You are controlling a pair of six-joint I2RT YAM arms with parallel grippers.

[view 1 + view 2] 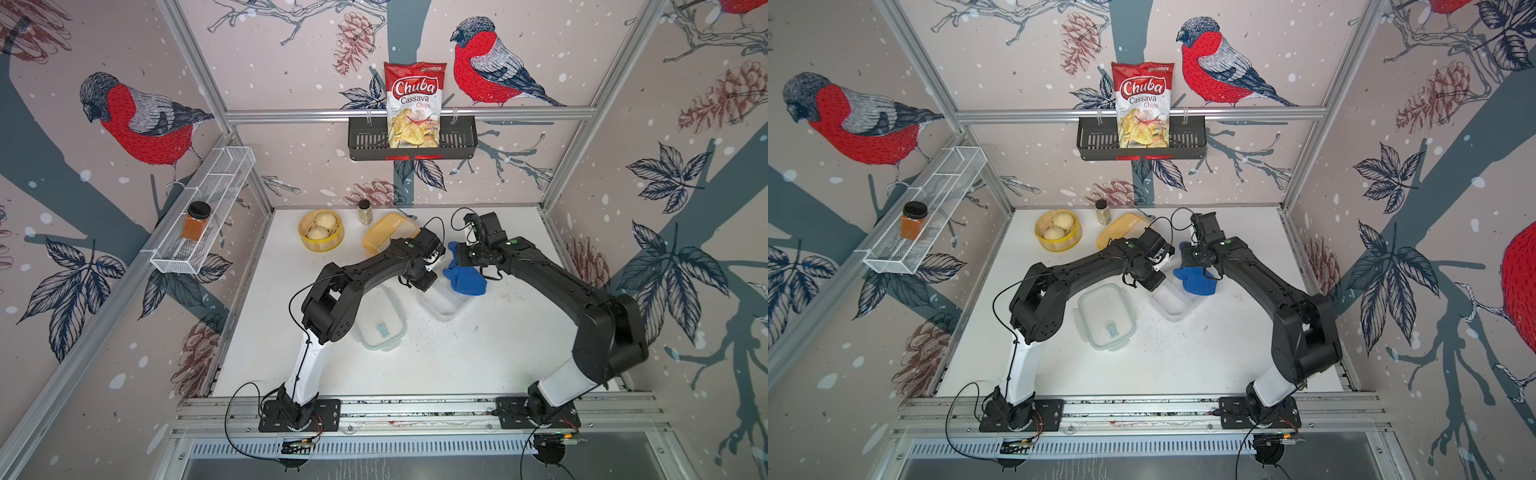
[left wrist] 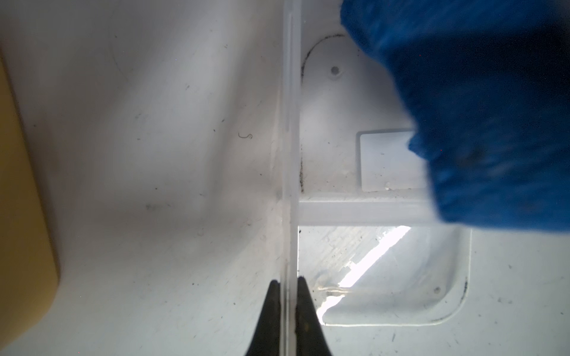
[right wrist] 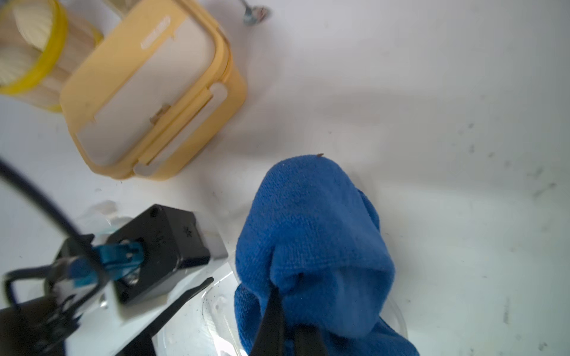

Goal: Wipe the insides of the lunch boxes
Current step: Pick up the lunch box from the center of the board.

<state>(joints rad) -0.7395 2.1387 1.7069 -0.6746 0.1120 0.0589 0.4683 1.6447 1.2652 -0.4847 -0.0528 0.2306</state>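
The clear lunch box stands open mid-table. My left gripper is shut on its thin side wall, one finger inside and one outside. My right gripper is shut on a bunched blue cloth, which hangs into the far end of the clear box. The box's clear, green-rimmed lid lies flat beside it, nearer the left arm. Behind the left wrist sits the yellow lunch box with its lid on, so its inside is hidden.
A round yellow steamer basket with buns and a small spice jar stand at the back. A spoon lies behind the yellow box. Dark crumbs speckle the table near the clear box. A wire shelf lines the left wall.
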